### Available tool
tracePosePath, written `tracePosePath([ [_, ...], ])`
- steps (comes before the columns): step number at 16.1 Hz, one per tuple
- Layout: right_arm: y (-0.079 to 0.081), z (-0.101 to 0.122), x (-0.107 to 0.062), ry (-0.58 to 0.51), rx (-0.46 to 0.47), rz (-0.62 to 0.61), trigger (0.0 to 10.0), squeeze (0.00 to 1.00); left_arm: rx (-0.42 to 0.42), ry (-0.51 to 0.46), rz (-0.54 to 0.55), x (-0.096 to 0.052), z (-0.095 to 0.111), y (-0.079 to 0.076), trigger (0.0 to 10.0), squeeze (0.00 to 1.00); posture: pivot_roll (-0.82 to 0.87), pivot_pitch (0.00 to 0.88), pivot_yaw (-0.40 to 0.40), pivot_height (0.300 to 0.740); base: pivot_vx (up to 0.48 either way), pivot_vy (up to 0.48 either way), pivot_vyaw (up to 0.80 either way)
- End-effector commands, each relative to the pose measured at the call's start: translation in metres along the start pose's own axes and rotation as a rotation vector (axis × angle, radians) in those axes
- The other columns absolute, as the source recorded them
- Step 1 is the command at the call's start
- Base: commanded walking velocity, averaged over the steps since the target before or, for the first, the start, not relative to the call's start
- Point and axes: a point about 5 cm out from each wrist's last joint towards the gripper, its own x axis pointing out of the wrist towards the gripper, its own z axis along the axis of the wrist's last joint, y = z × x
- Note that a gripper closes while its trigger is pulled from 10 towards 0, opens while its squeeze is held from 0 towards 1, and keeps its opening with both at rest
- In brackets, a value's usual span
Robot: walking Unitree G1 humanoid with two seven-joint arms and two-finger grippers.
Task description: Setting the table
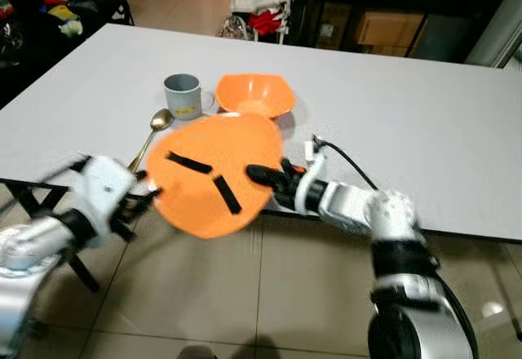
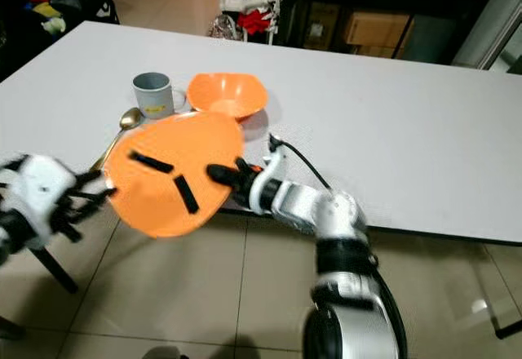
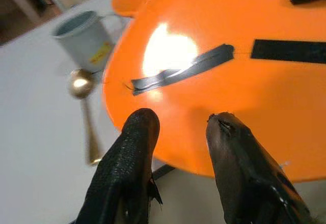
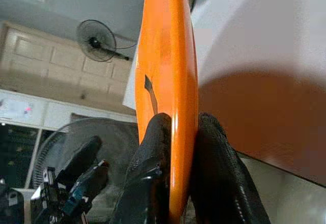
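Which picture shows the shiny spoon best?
The left eye view: the gold spoon lies whole on the white table beside the grey mug. The right eye view also shows it, left of the orange plate; the left wrist view blurs it.

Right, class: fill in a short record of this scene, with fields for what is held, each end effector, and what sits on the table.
held item: orange plate, tilted, at the table's near edge
right end effector: shut on the plate rim
left end effector: open, beside the plate's edge
on white table: orange bowl, grey mug, gold spoon
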Motion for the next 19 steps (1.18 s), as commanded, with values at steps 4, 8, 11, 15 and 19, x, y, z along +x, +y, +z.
tracePosePath([
  [4, -0.003, 0.008, 0.024, -0.034, 0.070, -0.046, 10.0, 0.00, 0.021, 0.030, -0.007, -0.015, 0.002, 0.007, 10.0, 0.00, 0.27, 0.000, -0.033, 0.740, 0.000, 0.000, 0.00],
  [8, 0.006, 0.017, 0.045, -0.088, 0.082, -0.080, 10.0, 0.00, 0.028, 0.060, -0.014, -0.025, 0.003, 0.006, 10.0, 0.00, 0.30, 0.000, -0.036, 0.740, 0.000, 0.000, 0.00],
  [11, 0.004, 0.015, 0.051, -0.108, 0.084, -0.143, 10.0, 0.00, 0.013, 0.065, -0.049, -0.028, 0.004, -0.003, 10.0, 0.00, 0.31, 0.000, -0.042, 0.740, 0.000, 0.000, 0.00],
  [15, 0.001, 0.013, 0.059, -0.169, 0.097, -0.208, 10.0, 0.00, -0.030, 0.049, -0.092, -0.025, 0.007, -0.016, 10.0, 0.00, 0.31, 0.000, -0.037, 0.740, 0.000, 0.000, 0.00],
  [19, 0.001, 0.014, 0.062, -0.250, 0.165, -0.216, 10.0, 0.27, -0.049, 0.042, -0.085, -0.024, 0.009, -0.020, 10.0, 0.00, 0.32, 0.000, -0.044, 0.740, 0.000, 0.000, 0.00],
])
